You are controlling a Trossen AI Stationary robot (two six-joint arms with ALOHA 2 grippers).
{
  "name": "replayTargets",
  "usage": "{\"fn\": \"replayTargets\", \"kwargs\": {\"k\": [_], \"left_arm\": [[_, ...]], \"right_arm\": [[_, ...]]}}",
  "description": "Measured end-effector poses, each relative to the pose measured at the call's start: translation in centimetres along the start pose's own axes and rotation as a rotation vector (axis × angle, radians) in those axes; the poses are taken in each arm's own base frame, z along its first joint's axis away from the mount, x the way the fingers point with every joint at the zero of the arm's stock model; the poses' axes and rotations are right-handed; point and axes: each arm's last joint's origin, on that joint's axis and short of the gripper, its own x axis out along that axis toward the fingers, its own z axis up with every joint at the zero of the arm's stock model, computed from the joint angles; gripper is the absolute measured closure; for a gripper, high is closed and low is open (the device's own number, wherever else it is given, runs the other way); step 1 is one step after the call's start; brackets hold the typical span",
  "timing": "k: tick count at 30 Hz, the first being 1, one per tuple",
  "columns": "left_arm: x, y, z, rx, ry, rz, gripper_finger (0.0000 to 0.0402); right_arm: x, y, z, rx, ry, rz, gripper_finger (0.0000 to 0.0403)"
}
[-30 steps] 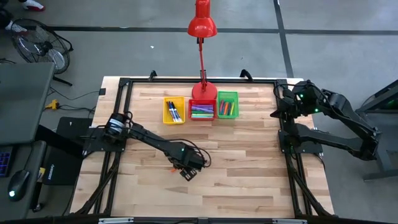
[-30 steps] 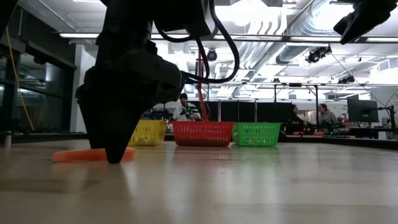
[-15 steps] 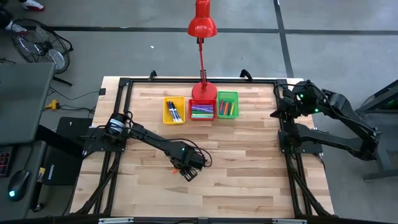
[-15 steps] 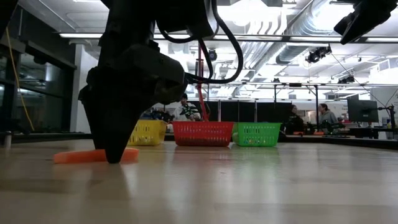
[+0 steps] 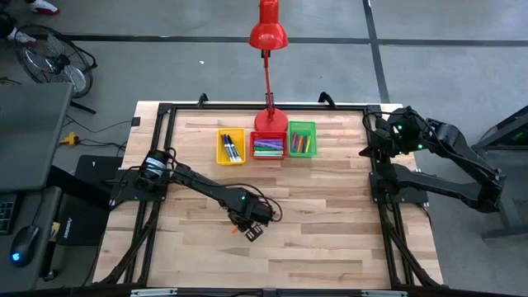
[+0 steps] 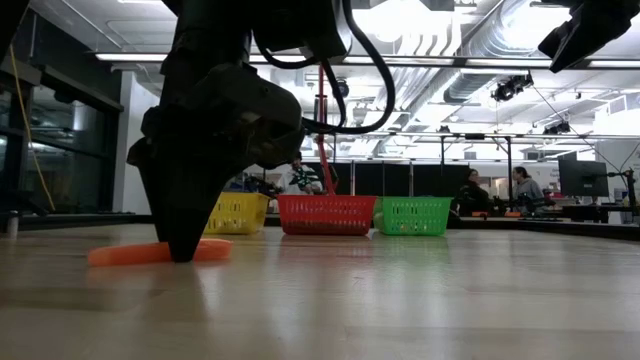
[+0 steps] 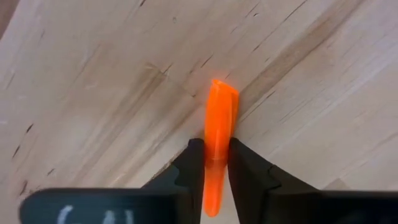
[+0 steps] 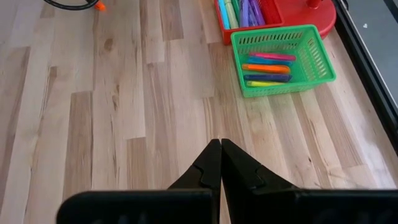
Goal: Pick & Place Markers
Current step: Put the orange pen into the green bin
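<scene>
The jaws of the left gripper (image 7: 214,163) were closed on an orange marker (image 7: 217,140), one dark finger (image 7: 191,163) against each side of its barrel; those of the right gripper (image 8: 220,163) were pressed together on nothing, that arm waiting folded at the table's right edge. Two arms were in sight, and three small bins (image 5: 266,144) stood in a row at the far side of the table: a yellow bin (image 5: 230,146), a red bin (image 5: 267,146) and a green bin (image 5: 302,139), touching or nearly so. The orange marker was the only one outside the bins; it lay flat on the wood near the middle of the table, on the left arm's side, under the left gripper (image 5: 250,224); in the low view its long axis ran level across the boards (image 6: 160,252), sticking out to both sides of the fingertips. Markers lay in each bin; the right wrist view showed five in the green bin (image 8: 283,57), lying side by side; the other bins' counts could not be told. The table (image 5: 330,214) was pale wooden planking inside a black frame; a red desk lamp (image 5: 268,33) rose from beside the red bin. Behind lay a large hall with ceiling ducts, and at least two people (image 6: 523,186) sat at desks far off.
</scene>
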Motion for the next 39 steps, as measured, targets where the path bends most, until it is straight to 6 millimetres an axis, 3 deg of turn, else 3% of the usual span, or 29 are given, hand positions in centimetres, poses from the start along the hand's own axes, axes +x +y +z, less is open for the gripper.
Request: {"fn": "replayTargets", "kwargs": {"k": [6, 18, 31, 39], "left_arm": [[0.0, -0.1, 0.0, 0.002, -0.004, -0.009, 0.0365], [-0.3, -0.2, 0.1, 0.007, -0.021, 0.013, 0.0365], [-2.4, -1.3, 0.6, 0.072, -0.110, 0.081, 0.0366], [-6.0, -1.9, 3.8, 0.044, -0.323, 0.054, 0.0366]], "right_arm": [[0.0, 0.0, -0.1, 0.002, 0.005, 0.002, 0.0403], [0.0, 0.0, -0.1, 0.002, 0.006, 0.000, 0.0403], [0.0, 0.0, -0.1, 0.002, 0.006, -0.001, 0.0403], [0.0, -0.1, 0.2, -0.009, -0.019, -0.006, 0.0403]]}}
